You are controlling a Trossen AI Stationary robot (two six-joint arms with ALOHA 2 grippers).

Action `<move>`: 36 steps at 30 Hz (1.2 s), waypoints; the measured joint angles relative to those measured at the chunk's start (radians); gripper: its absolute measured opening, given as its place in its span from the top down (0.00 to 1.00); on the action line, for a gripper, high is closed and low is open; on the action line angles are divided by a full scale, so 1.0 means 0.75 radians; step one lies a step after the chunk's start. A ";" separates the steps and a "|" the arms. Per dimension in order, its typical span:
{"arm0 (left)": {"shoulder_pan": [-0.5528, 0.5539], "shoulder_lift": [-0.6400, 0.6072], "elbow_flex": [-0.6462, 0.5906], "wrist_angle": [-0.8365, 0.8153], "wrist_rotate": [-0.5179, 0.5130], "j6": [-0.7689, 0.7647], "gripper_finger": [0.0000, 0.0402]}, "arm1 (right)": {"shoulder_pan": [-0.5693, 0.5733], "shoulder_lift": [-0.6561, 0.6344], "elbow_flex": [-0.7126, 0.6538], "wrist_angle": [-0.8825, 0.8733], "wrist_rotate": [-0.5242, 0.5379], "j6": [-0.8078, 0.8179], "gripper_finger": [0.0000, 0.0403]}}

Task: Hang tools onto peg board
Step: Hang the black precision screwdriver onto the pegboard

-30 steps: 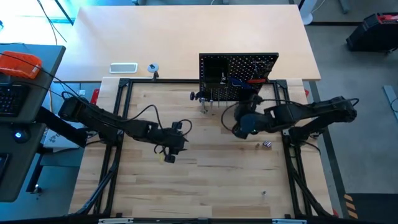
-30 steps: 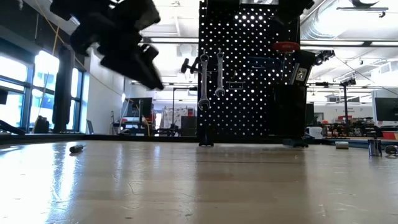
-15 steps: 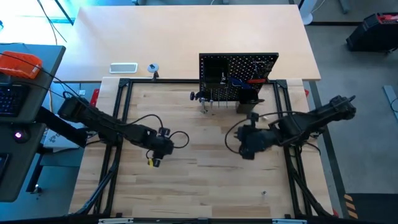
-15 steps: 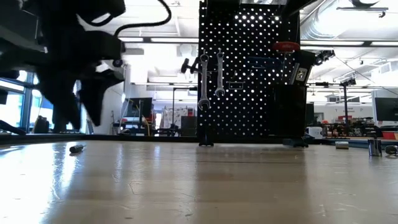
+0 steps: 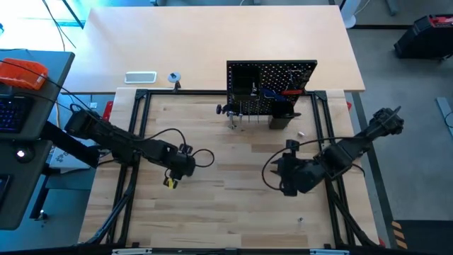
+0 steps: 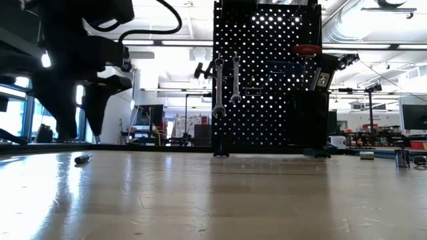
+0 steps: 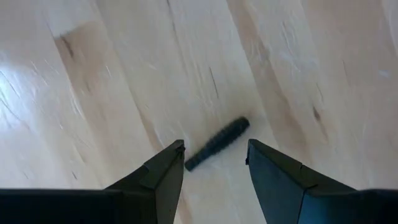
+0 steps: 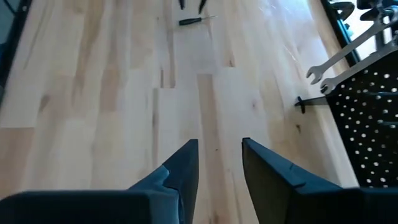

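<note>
The black peg board (image 5: 271, 88) stands upright at the table's far edge. Two silver wrenches (image 6: 227, 83), a red-handled screwdriver (image 6: 307, 49) and a blue-handled hex key (image 5: 269, 93) hang on it, above a black bin (image 6: 307, 120). A small dark screwdriver (image 7: 217, 144) lies flat on the table at left of centre. My left gripper (image 7: 214, 155) is open, points down and hovers just above it, one finger on each side (image 6: 80, 130). My right gripper (image 8: 219, 152) is open and empty over the table's right half (image 5: 283, 180), pointing toward the table's left.
Small metal bits lie on the table near its right side (image 6: 400, 157) and near the front edge (image 5: 300, 219). Black frame rails (image 5: 134, 142) run along the table's sides. Bare wood lies between the two grippers (image 5: 226, 177).
My left gripper has moved toward the table's left edge and gone down over the small screwdriver, fingers pointing down. My right gripper has drawn back from the peg board toward the table's near edge. The tools on the board have stayed still.
</note>
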 joint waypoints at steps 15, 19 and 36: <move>0.110 0.204 0.000 0.013 0.153 0.225 0.58 | 0.167 0.000 0.000 -0.008 0.084 0.139 0.71; 0.109 0.274 0.007 0.013 0.143 0.264 0.62 | 0.194 0.000 0.000 -0.008 0.122 0.161 0.71; 0.106 0.228 0.035 0.167 0.143 0.303 0.96 | 0.201 0.156 0.000 -0.008 0.130 0.201 0.71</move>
